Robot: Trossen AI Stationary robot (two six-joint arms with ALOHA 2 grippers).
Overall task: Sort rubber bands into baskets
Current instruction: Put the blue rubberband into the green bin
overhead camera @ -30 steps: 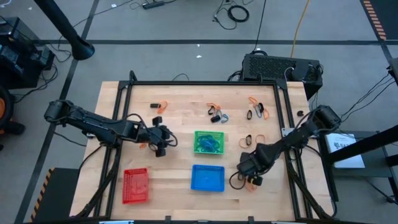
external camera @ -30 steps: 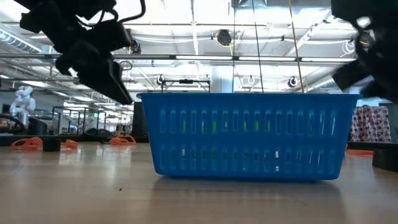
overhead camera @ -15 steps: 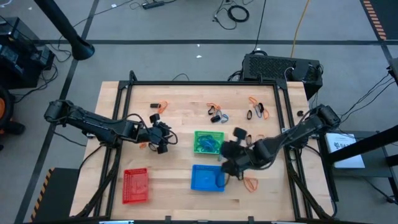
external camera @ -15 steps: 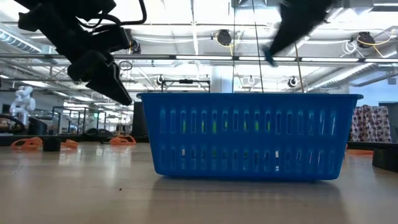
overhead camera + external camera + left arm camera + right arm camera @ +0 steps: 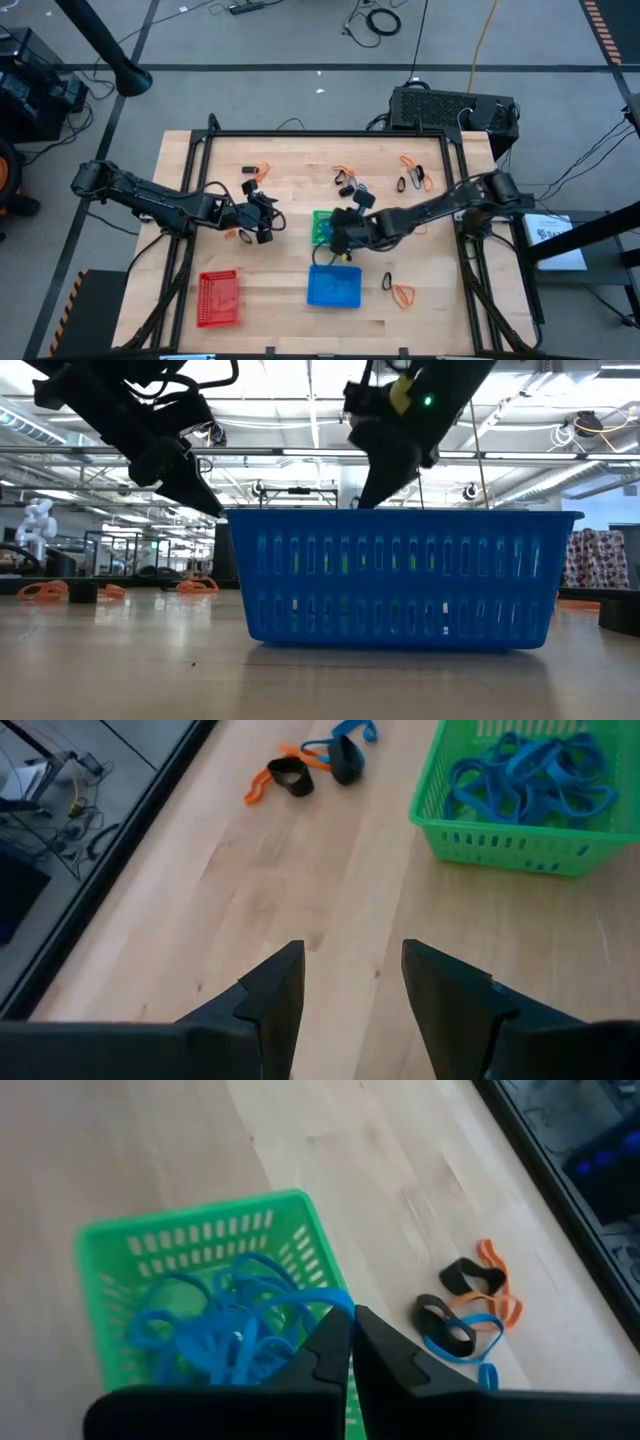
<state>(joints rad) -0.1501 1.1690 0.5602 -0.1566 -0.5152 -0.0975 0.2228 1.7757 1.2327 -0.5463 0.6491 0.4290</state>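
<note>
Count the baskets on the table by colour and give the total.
Green basket: 1
Blue basket: 1
Red basket: 1
Total: 3

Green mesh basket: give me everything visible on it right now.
The small green plastic mesh basket is rectangular, with low slotted walls and a solid rim. It sits upright and flat on the wooden table, just beyond the blue basket. Inside lies a tangled pile of blue rubber bands; no other colour shows in it. The right gripper hovers over it, jaws shut, a blue band at its tips.
</note>
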